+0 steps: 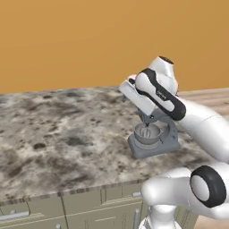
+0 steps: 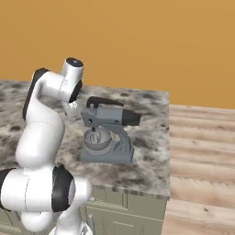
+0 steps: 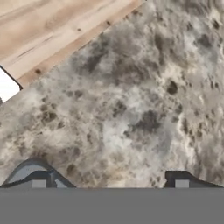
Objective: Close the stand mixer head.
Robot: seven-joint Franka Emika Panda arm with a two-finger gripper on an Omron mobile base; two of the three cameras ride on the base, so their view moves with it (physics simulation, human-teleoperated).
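Near the right front corner of the marble bench (image 1: 58, 129), in the left base view, the grey stand mixer sits with its round metal bowl (image 1: 147, 133) on its base. The white arm (image 1: 197, 120) crosses in front of it, so the stand mixer head is mostly hidden there.

In the right base view the stand mixer head (image 2: 110, 117) shows plainly: a boxy blue-grey arm lying about level over the bowl (image 2: 96, 140), dark at its right end, with a black curved piece (image 2: 103, 101) on top. The whisk (image 2: 93, 134) hangs from its left end into the bowl. The arm's wrist is just beside the head's left end; the pincer itself is hidden behind it. The wooden floor (image 2: 202, 156) lies beyond the bench's right edge.

In the hand view the pincer (image 3: 109, 183) looks along the marble toward that edge and the floor (image 3: 43, 30). Its two fingertips (image 3: 181, 181) stand well apart with nothing between them. A curved blue-grey piece lies by the left tip.
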